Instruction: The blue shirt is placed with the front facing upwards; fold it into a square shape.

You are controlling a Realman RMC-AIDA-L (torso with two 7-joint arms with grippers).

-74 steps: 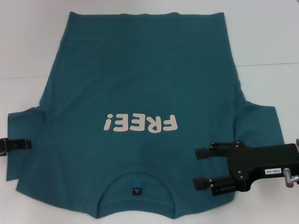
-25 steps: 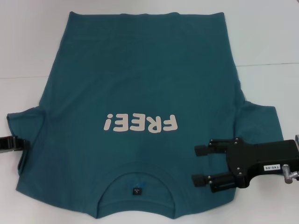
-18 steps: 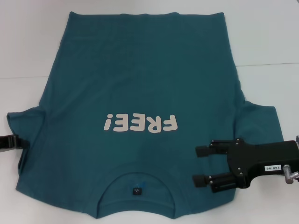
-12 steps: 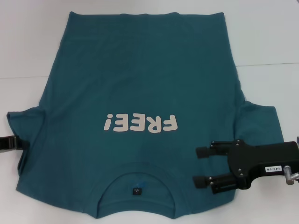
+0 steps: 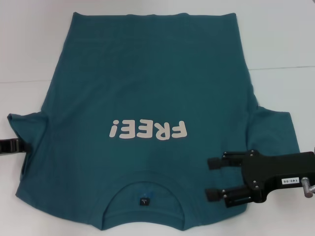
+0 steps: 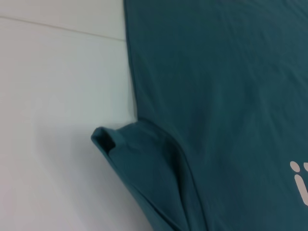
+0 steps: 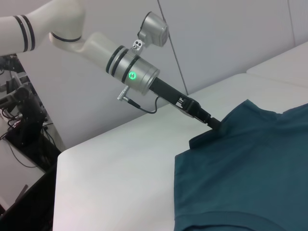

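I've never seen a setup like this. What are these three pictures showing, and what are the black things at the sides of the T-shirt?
It is a two-armed robot folding laundry. One camera sits on its head looking down; one rides on each wrist. A blue shirt lies front-up on a white table, its collar nearest the robot, so the FREE! lettering reads upside down. The black things are the robot's hands. The right gripper hovers open over the shirt near its right sleeve. The left gripper is at the left sleeve's edge; the right wrist view shows its tip meeting the cloth, and it is pinching it.
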